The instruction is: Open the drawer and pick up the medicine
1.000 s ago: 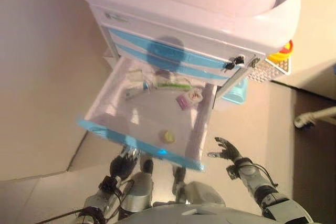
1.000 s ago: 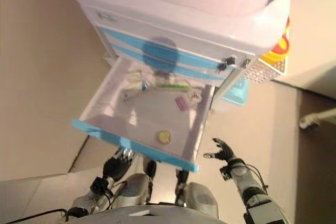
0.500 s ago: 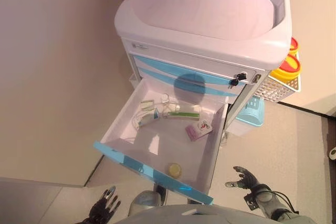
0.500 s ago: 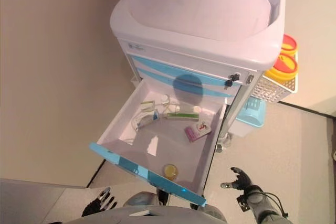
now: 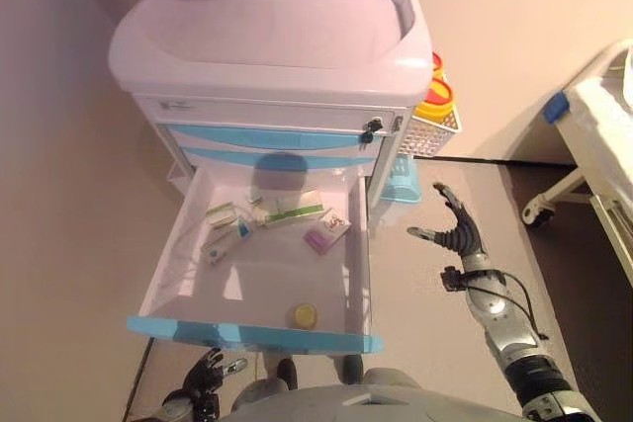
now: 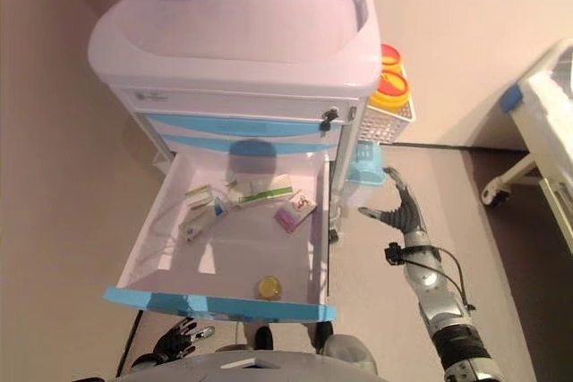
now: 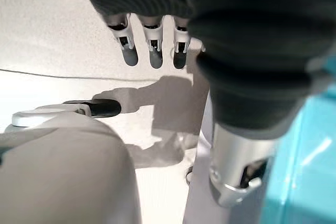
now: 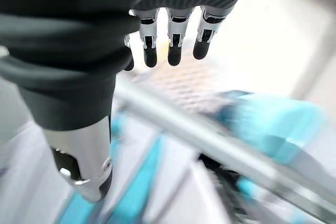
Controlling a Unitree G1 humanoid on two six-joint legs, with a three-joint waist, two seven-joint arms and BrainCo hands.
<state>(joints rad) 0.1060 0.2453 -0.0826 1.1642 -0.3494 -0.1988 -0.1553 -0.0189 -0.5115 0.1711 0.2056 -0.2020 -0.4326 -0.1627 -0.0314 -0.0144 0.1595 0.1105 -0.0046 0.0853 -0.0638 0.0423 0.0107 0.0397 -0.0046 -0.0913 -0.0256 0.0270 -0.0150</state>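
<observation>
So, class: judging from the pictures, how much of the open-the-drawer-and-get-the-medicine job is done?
Done: the drawer of the cart is pulled out, showing small boxes and a round yellow container inside. In hand: nothing; the right hand is open beside the drawer, and the left hand hangs open below its front. Left: reaching in and picking up the medicine.

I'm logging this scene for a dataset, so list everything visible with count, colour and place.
cart: one, white with blue bands, against the wall
drawer: one, white with blue front, pulled open
round container: one, yellow, near the drawer's front
pink-and-white packet: one, toward the drawer's back right
green-striped box: one, at the drawer's back, among other small packages
wire basket: one, white, on the cart's right side, holding yellow-and-red containers
blue bin: one, beneath the basket
bed: one, white, far right
left hand: low, below the drawer front, open
right hand: raised right of the drawer, open
</observation>
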